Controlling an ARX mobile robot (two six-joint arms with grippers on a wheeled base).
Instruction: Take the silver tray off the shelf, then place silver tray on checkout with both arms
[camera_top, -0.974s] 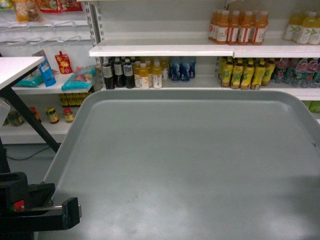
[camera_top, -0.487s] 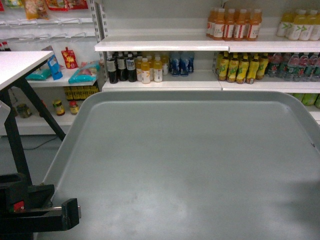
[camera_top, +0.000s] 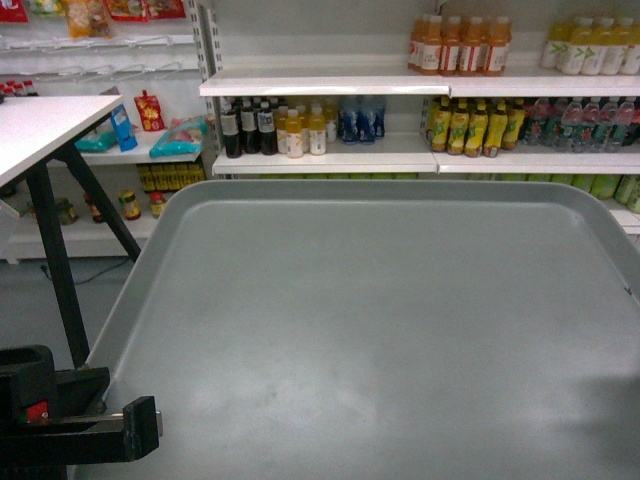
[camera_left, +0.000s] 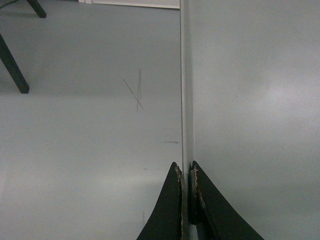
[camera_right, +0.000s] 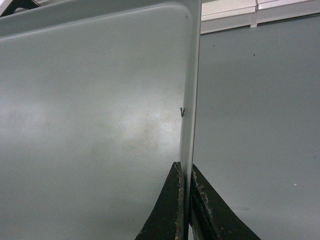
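The silver tray (camera_top: 380, 330) fills most of the head view, held level in the air in front of the shelf (camera_top: 330, 85). My left gripper (camera_left: 184, 167) is shut on the tray's left rim (camera_left: 187, 100), with grey floor to the left of it. My right gripper (camera_right: 185, 169) is shut on the tray's right rim (camera_right: 190, 75). The left arm's black wrist (camera_top: 60, 420) shows at the lower left of the head view; the right arm is outside that view. A plain white top on black legs, seemingly the checkout (camera_top: 45, 130), stands at the far left.
White store shelves behind the tray carry rows of drink bottles (camera_top: 460, 45), dark and yellow bottles (camera_top: 270, 130), and snack packs (camera_top: 175, 135) further left. The black slanted legs (camera_top: 60, 270) under the white top stand on grey floor (camera_top: 30, 310).
The shelves have got smaller and moved slightly up in the head view, and more of the white top and its legs has come in from the left. Tray and left wrist keep the same place.
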